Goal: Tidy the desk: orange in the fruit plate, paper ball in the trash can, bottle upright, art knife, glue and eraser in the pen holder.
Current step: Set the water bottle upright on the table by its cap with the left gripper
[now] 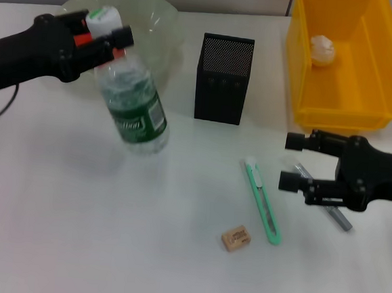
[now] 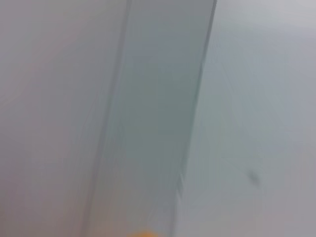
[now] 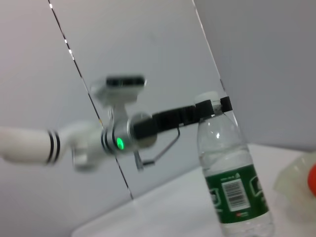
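Observation:
My left gripper (image 1: 106,32) is shut on the neck of the bottle (image 1: 134,111), just under its white cap. The bottle leans slightly with its base off the desk (image 1: 74,232). The right wrist view shows the same grip (image 3: 212,106) on the bottle (image 3: 234,182). The fruit plate (image 1: 158,18) stands behind; the orange (image 3: 312,177) shows behind my left gripper in the head view and at the edge of the right wrist view. My right gripper (image 1: 291,161) is open, low over one end of the glue (image 1: 336,215). The art knife (image 1: 263,201) and eraser (image 1: 235,238) lie on the desk. The pen holder (image 1: 223,77) stands mid-back.
The yellow trash can (image 1: 342,97) stands at the back right with the paper ball (image 1: 322,49) inside it. The left wrist view shows only blurred grey wall panels.

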`<move>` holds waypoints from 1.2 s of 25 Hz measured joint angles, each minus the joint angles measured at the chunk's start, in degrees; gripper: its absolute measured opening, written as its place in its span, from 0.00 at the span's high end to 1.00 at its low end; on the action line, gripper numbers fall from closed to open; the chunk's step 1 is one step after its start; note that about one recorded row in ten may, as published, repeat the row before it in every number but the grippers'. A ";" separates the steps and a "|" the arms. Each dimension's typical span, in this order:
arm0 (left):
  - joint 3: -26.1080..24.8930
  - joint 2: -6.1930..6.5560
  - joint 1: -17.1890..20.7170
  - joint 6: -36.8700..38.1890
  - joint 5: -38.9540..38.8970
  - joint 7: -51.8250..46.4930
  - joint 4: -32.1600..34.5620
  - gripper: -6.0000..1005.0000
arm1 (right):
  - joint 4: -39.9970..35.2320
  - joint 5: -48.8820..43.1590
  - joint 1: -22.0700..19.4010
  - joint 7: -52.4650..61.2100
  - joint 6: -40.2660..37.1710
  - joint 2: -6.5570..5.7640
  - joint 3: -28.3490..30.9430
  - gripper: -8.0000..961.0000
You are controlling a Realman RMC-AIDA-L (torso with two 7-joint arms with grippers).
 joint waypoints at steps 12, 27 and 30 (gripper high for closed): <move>-0.43 -0.16 0.89 0.14 -13.38 43.81 -25.33 0.51 | 0.39 13.59 -0.15 2.62 -1.18 0.20 0.15 0.12; -2.83 -0.57 -1.59 -11.29 -16.43 49.54 -34.54 0.48 | 4.65 17.68 -0.93 -0.48 -1.04 0.28 3.98 0.12; -2.88 -0.58 -1.80 -11.29 -16.43 49.52 -34.84 0.48 | 4.66 17.69 -1.01 -0.49 -1.04 0.24 4.29 0.12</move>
